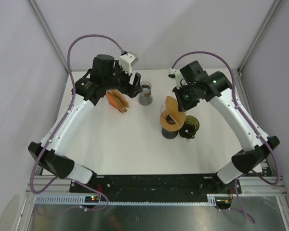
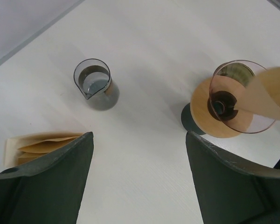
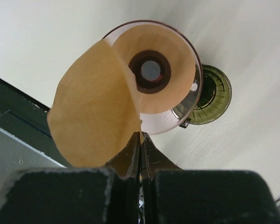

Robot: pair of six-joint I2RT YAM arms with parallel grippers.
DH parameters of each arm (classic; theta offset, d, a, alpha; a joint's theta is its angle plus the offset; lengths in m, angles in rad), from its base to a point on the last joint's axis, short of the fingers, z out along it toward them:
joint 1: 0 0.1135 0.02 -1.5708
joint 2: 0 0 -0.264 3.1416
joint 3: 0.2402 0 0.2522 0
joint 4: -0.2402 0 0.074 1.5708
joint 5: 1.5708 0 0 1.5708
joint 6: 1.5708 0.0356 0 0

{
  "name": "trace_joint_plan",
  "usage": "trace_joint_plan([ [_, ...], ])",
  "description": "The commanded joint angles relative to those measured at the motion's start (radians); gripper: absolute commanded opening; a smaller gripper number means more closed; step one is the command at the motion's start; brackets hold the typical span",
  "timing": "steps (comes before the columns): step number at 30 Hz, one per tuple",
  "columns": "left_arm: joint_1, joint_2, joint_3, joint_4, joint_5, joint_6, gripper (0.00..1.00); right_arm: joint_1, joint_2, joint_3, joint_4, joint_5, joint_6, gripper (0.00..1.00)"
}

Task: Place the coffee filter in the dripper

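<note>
One risk — right gripper (image 3: 140,136) pinches the flat coffee filter (image 3: 93,112) by its edge above the rim of the dripper (image 3: 175,60), so dropped unopened it may lodge sideways — left gripper (image 2: 139,140) gapes wide, empty.

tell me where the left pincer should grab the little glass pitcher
Likely across the round wall of the glass pitcher, just under the rim, with the open left pincer coming down from above. It stands upright with its mouth open to the top and no handle in view, so the curved sides look like the only hold. Stay off the pouring lip.
</note>
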Motion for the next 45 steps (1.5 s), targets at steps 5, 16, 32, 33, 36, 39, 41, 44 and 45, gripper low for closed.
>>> trace_joint_plan([
  [5, -0.018, 0.013, -0.012, 0.003, 0.042, 0.024, 0.84, -0.010, 0.121, 0.085, 0.002, 0.005, -0.046, 0.00],
  [16, -0.059, 0.040, -0.018, 0.002, 0.088, -0.009, 0.83, -0.009, 0.166, 0.067, 0.022, 0.051, -0.043, 0.00],
  [32, -0.156, 0.215, 0.073, 0.004, 0.174, -0.143, 0.71, -0.017, 0.100, -0.078, 0.116, 0.071, -0.018, 0.00],
  [33, -0.160, 0.221, 0.073, 0.003, 0.176, -0.143, 0.70, -0.017, 0.097, -0.082, 0.120, 0.072, -0.018, 0.00],
  [36, -0.174, 0.240, 0.071, 0.003, 0.178, -0.144, 0.64, -0.019, 0.090, -0.090, 0.129, 0.072, -0.018, 0.00],
  [39, -0.180, 0.253, 0.072, 0.003, 0.174, -0.144, 0.57, -0.021, 0.082, -0.095, 0.141, 0.076, -0.016, 0.00],
  [41, -0.181, 0.260, 0.073, 0.003, 0.168, -0.142, 0.51, -0.022, 0.076, -0.098, 0.150, 0.077, -0.015, 0.05],
  [44, -0.185, 0.265, 0.075, 0.002, 0.169, -0.138, 0.46, -0.023, 0.064, -0.102, 0.162, 0.084, -0.014, 0.17],
  [45, -0.187, 0.268, 0.075, 0.003, 0.168, -0.137, 0.46, -0.024, 0.060, -0.103, 0.167, 0.087, -0.014, 0.23],
])
